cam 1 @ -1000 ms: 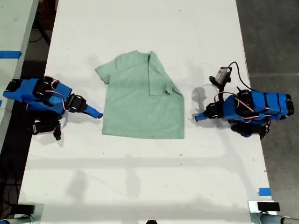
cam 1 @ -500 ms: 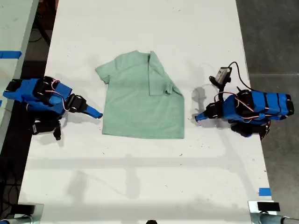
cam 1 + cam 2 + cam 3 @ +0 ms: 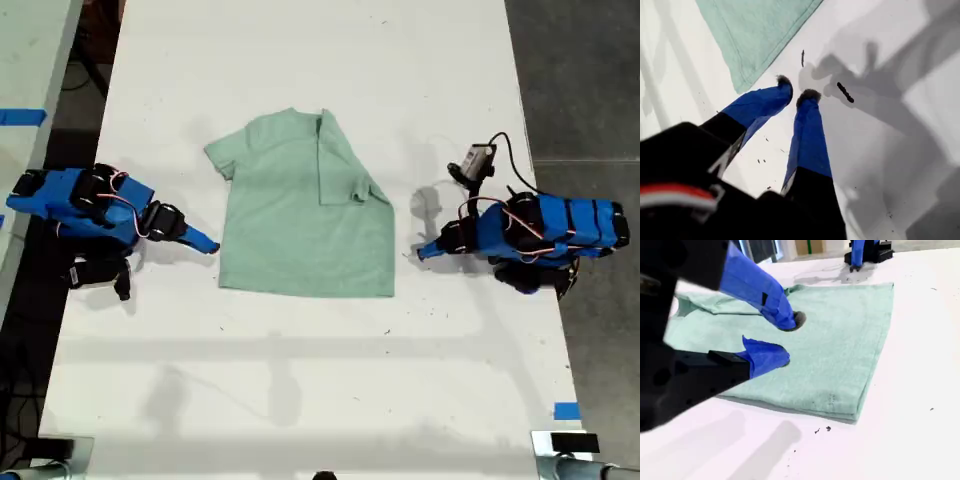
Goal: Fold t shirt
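Table (image 3: 300,400): white, small dark specks on it; a bit of blue tape (image 3: 566,410) at the near edge on the exterior view's right
My first gripper (image 3: 797,90): on the exterior view's right (image 3: 420,252), low over the bare table, pointing at the shirt; jaws almost together with only a thin gap at the dark tips, nothing in them
Its distance from the shirt: near, not touching; one hem corner of the cloth lies just beyond the tips
My second gripper (image 3: 785,340): on the exterior view's left (image 3: 208,245), tips just beside the shirt's side edge; jaws a little apart, gripping nothing; I cannot tell if the lower one rests on the table
Shirt (image 3: 300,230): pale mint green, flat on the middle of the table between the two arms, neck toward the far end, hem toward the near end
Its fold: the sleeve side on the exterior view's right is turned in over the body; the other sleeve (image 3: 220,155) lies spread out
Cable (image 3: 510,160): black, looping above the first arm to a small grey module (image 3: 478,160)
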